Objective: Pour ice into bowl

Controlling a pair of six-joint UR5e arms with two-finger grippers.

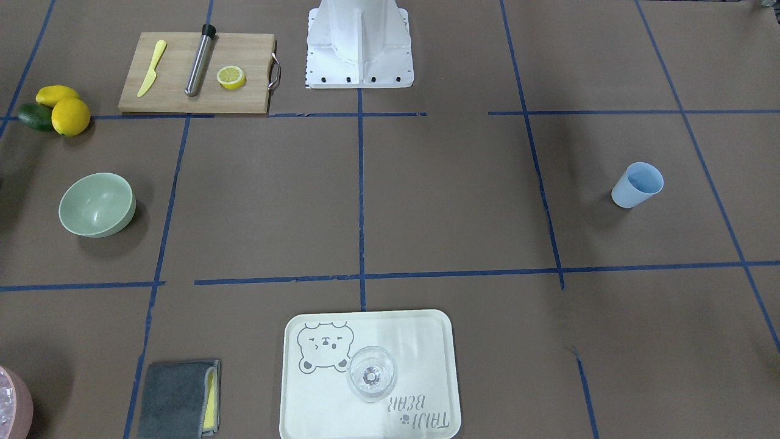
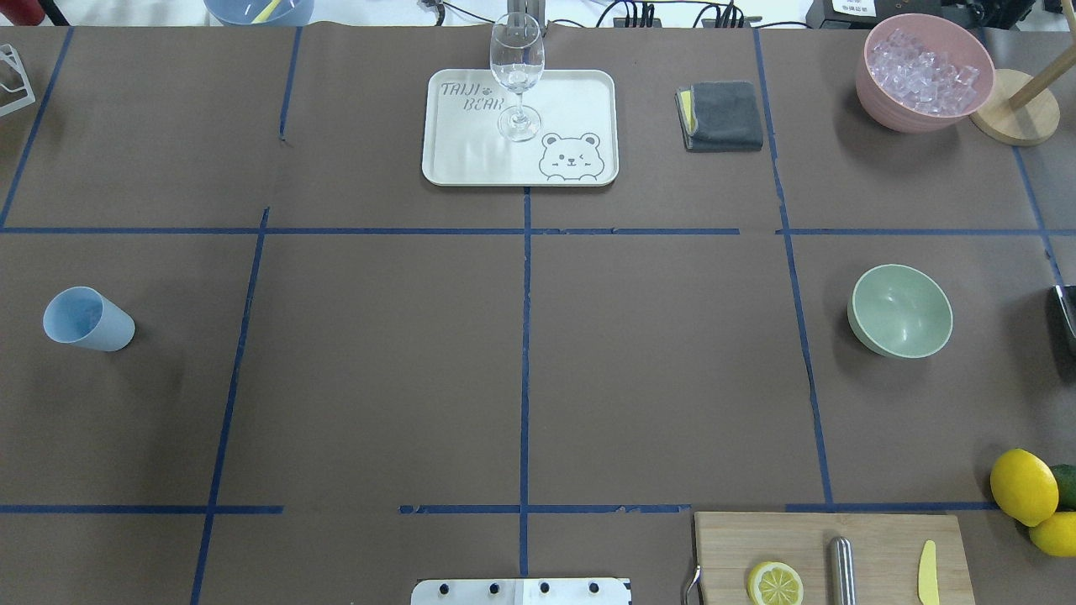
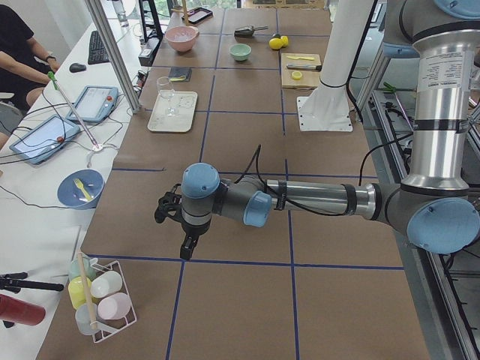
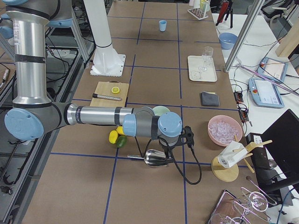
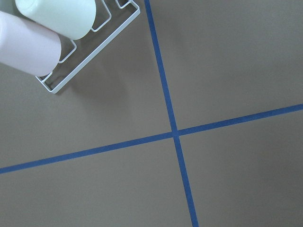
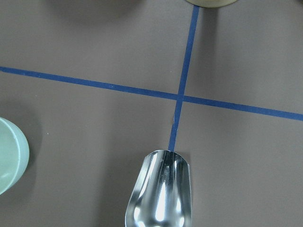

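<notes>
The ice is a heap of small clear cubes in a pink container at the far right; it also shows in the exterior right view. The mint-green bowl stands empty on the right side, but on the left in the front-facing view, and its rim shows in the right wrist view. My right gripper hangs over a metal scoop lying on the table; the gripper is open. My left gripper hovers over bare table far left; it is open.
A cutting board holds a lemon half, a steel muddler and a yellow knife. Lemons lie beside it. A tray holds a stemmed glass. A grey cloth, a blue cup and a cup rack are around.
</notes>
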